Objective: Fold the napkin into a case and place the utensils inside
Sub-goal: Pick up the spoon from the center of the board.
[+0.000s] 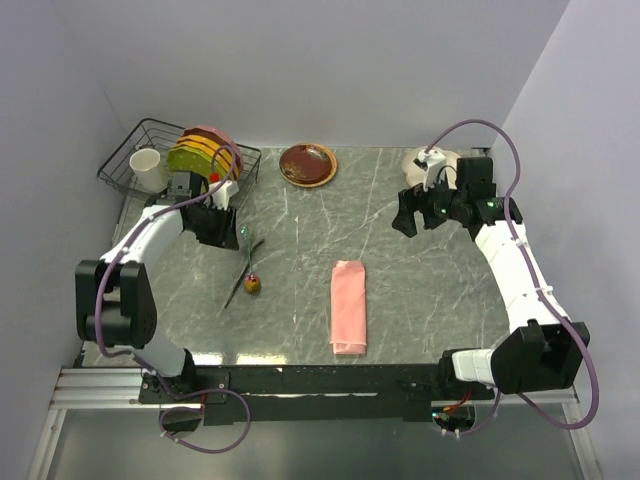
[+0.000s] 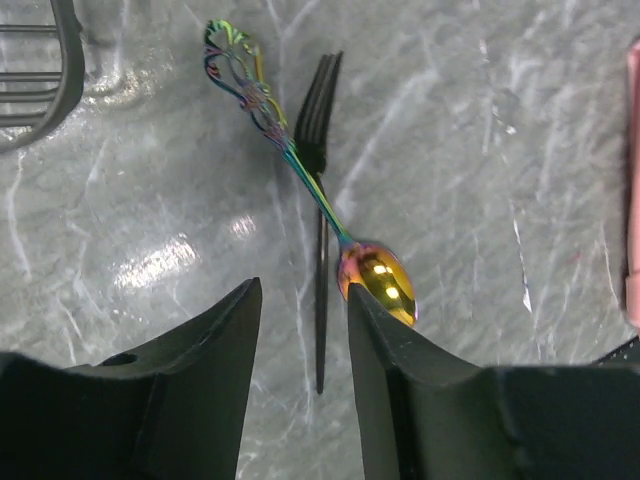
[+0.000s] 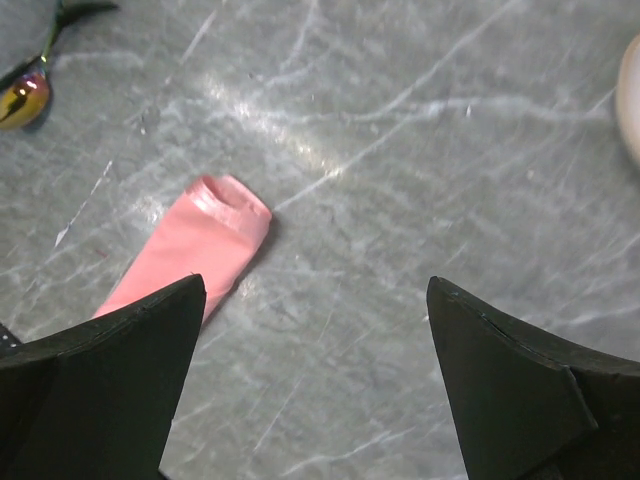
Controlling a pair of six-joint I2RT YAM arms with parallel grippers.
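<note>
The napkin lies folded as a narrow salmon-pink case [image 1: 348, 305] on the marble table, its open end [image 3: 225, 215] showing in the right wrist view. The utensils lie crossed to its left. The spoon has a gold head [image 2: 378, 280] and an iridescent handle. The dark fork [image 2: 319, 150] lies under the spoon. My left gripper [image 2: 303, 330] is partly open with the fork's thin handle end lying on the table below its fingers, untouched. It hovers at the utensils' far end [image 1: 228, 228]. My right gripper [image 3: 315, 340] hangs wide open over bare table, right of the case [image 1: 410, 220].
A wire dish rack [image 1: 125, 160] at the back left holds a white cup [image 1: 147, 168] and coloured plates [image 1: 205, 152]. A brown plate [image 1: 307, 164] sits at the back centre. A white bowl [image 1: 425, 160] is behind the right arm.
</note>
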